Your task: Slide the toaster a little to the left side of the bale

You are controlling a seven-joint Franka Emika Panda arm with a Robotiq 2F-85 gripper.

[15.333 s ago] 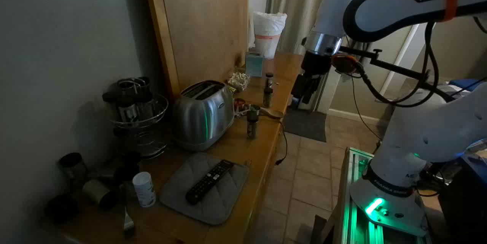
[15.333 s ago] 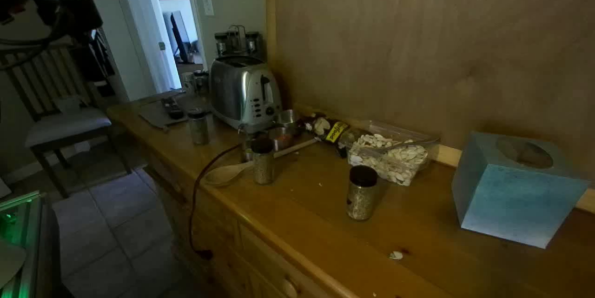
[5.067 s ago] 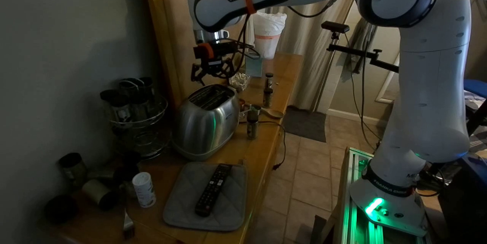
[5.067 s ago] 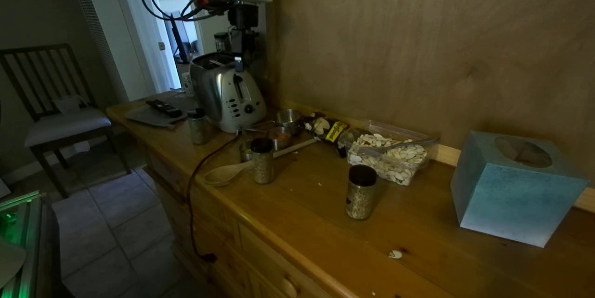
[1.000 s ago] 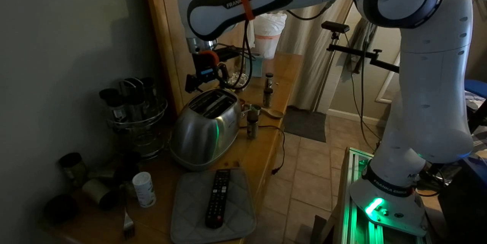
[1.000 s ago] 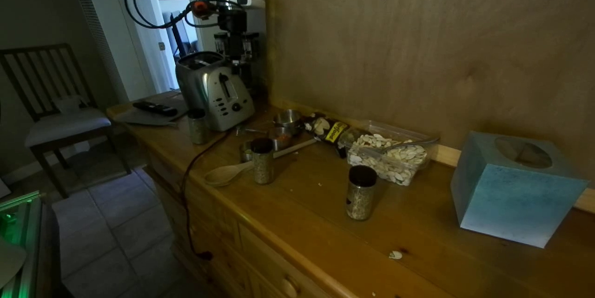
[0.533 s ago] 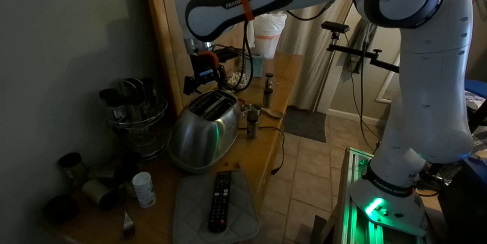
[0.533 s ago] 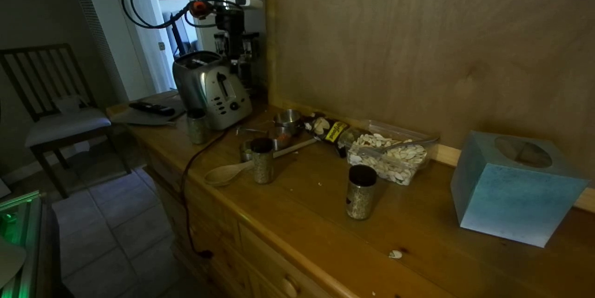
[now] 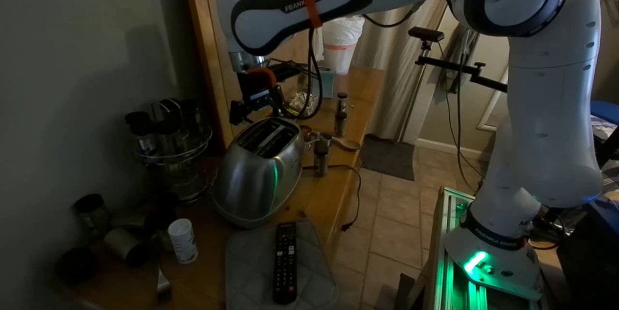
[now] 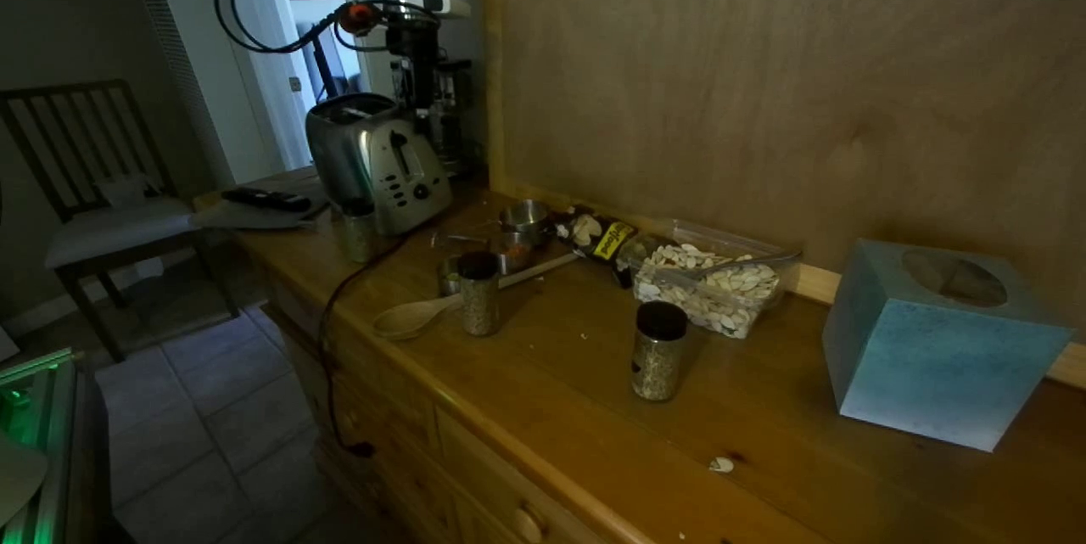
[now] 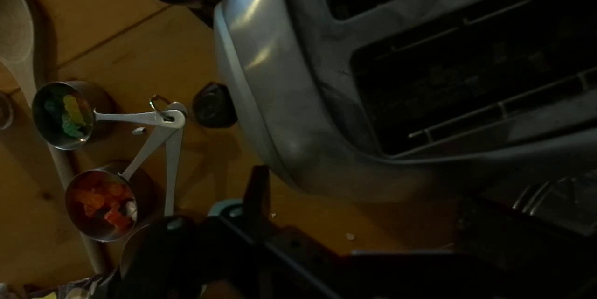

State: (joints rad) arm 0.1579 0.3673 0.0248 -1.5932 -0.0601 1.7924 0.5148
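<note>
The shiny chrome toaster [image 9: 258, 184] stands upright on the long wooden table top [image 9: 312, 208], in both exterior views; it also shows large in the wrist view [image 11: 284, 103]. In an exterior view the toaster [image 10: 411, 183] shows its lever and buttons, with the cluttered table [image 10: 560, 395] right of it. My gripper [image 9: 256, 110] points down at the toaster's wall side, low behind its top edge. In the wrist view the gripper's fingers [image 11: 364, 196] stand wide apart, holding nothing, alongside the toaster's lower wall. Whether they touch it is hard to tell; the image is dark.
A grey mat [image 9: 251, 261] with a black remote [image 9: 285, 261] lies against the toaster, seemingly past the table's front edge. A wire spice rack [image 9: 174, 153] stands wall side. A jar [image 10: 358, 234], measuring cups [image 11: 105, 203], a wooden spoon [image 10: 407, 319] and the cord [image 10: 327, 349] are near.
The toaster has slid along the table, leftward in the view that shows its buttons, and turned slightly. My gripper moved along with it. The mat, remote and cord have shifted the same way.
</note>
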